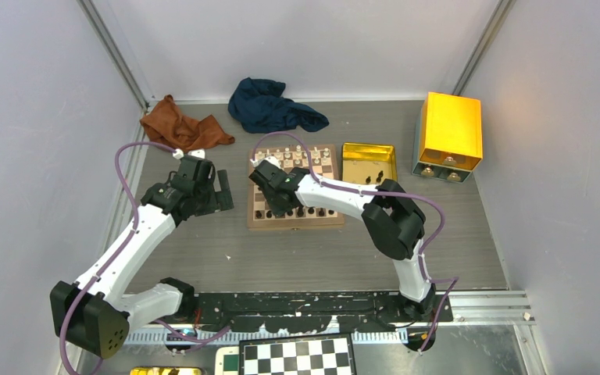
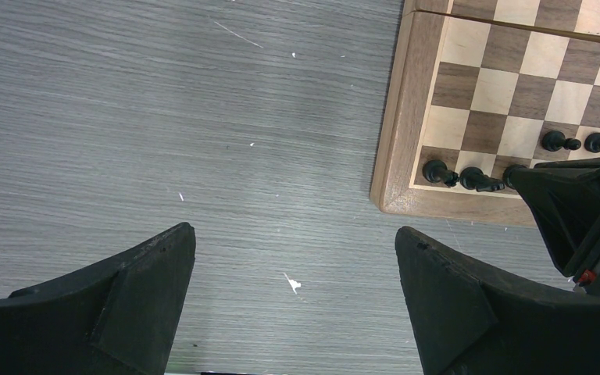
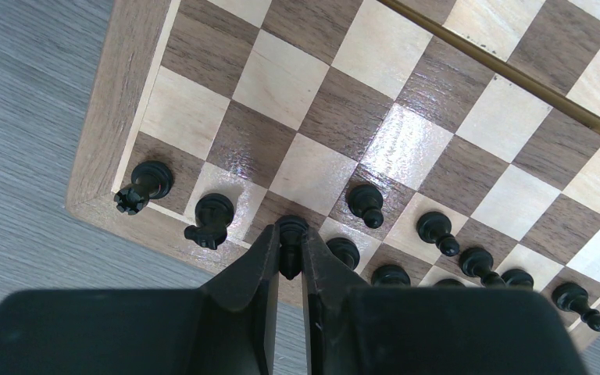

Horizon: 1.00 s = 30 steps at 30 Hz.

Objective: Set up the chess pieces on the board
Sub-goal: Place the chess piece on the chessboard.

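Clamping a black chess piece upright, the right gripper hung over the board, at the third square from the board's near-left corner, that square apparently straight beneath it. The left gripper, jaws apart, hovered farther off, beside the board's left rim.

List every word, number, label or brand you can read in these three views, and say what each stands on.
No text can be read in any view.
The board: rim and squares bear no letters or numbers.
The gold box and the tray: plain faces, no label visible.
The pale item at the near edge: too small to tell whether it bears a mark.
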Each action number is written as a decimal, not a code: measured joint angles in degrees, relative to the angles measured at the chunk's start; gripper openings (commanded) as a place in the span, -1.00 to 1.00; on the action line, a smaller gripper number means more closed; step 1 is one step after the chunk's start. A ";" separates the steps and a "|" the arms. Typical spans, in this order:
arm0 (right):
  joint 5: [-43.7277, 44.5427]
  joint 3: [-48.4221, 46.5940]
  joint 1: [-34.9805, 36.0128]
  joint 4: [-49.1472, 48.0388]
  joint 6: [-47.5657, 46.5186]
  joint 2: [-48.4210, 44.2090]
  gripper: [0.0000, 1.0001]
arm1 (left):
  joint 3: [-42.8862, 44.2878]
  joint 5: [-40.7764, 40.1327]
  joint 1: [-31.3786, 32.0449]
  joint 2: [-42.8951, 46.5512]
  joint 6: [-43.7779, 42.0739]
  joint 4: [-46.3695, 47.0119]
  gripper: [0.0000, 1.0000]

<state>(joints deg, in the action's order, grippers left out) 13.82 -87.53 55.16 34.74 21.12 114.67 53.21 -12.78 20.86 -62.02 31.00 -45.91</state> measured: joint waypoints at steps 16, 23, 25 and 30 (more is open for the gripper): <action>-0.26 -0.42 -0.04 0.50 0.00 0.00 -0.94 | 0.00 0.00 0.00 0.00 0.00 0.00 0.99; -0.37 -0.42 -0.04 0.66 0.00 0.00 -0.77 | 0.00 0.02 0.00 0.00 0.00 0.02 0.99; -0.50 -0.42 -0.04 0.74 0.00 0.02 -0.65 | 0.00 0.07 0.00 -0.02 0.00 0.04 0.99; -1.01 -0.44 -0.04 0.85 -0.02 0.09 -0.47 | 0.00 0.42 0.00 -0.26 0.00 0.07 0.99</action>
<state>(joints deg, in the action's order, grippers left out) 12.82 -87.96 55.11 35.59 21.10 114.76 53.21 -12.36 20.86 -62.28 31.00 -45.84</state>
